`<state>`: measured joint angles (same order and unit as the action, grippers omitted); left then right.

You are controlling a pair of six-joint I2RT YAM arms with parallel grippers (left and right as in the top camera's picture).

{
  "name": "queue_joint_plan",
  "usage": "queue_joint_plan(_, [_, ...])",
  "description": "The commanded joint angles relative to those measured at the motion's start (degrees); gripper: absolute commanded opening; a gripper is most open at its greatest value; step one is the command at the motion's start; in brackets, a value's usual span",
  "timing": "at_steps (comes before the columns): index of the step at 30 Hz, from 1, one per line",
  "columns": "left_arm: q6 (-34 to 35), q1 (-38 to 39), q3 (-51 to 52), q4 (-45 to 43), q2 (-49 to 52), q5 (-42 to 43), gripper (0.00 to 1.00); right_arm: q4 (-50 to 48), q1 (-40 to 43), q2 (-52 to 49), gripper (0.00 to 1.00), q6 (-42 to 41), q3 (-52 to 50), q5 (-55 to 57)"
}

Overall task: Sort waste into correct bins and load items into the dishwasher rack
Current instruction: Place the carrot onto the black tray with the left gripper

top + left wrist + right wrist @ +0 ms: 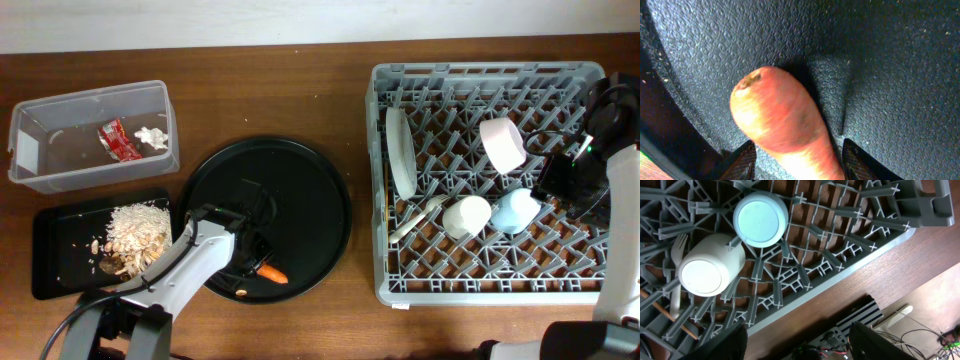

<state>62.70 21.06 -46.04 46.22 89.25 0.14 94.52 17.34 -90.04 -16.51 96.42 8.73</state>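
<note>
Black and shallow, the scrap tray (55, 260) is lying at the desk's left, just beside the round tray (320, 180). In that round tray the carrot (785, 130) is lying, and my left pincer (799, 160) is straddling its thin end, the fat end pointing away along my reach. The jaws are not pinching yet, only flanking it. My left arm is sitting far nearer; my right pincer (800, 342) is hanging spread and empty over the rack (490, 72) — so I am judging the carry goes leftward.
</note>
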Motion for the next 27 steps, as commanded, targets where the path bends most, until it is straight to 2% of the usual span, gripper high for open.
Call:
queue_joint_plan(1, [0.7,0.2,0.3,-0.9,0.8,-0.6,0.54,0.2,0.2,0.6,0.68,-0.3,0.1,-0.2])
queue_joint_plan(9, [0.7,0.2,0.3,-2.2,3.4,1.6,0.48,0.2,0.2,0.6,0.68,-0.3,0.1,-0.2])
queue_joint_plan(13, [0.7,0.2,0.3,-1.0,3.4,1.6,0.37,0.2,0.2,0.6,0.68,-0.3,0.1,-0.2])
queue_joint_plan(15, [0.7,0.1,0.2,-1.0,3.4,1.2,0.35,0.2,0.2,0.6,0.68,-0.3,0.1,-0.2])
queue_joint_plan(17, [-2.9,-1.2,-0.8,-1.0,3.4,-0.6,0.30,0.2,0.2,0.6,0.68,-0.3,0.1,-0.2])
queue_joint_plan(21, [-6.5,-5.5,-4.0,1.4,3.3,-0.6,0.28,0.2,0.2,0.6,0.68,-0.3,0.1,-0.2])
queue_joint_plan(23, [-11.2,-8.8,-6.2,1.7,3.3,-0.6,0.22,0.2,0.2,0.6,0.68,-0.3,0.1,-0.2])
queue_joint_plan(27, [-15.9,-15.3,-11.1,5.8,2.5,-0.7,0.21,0.2,0.2,0.6,0.68,-0.3,0.1,-0.2])
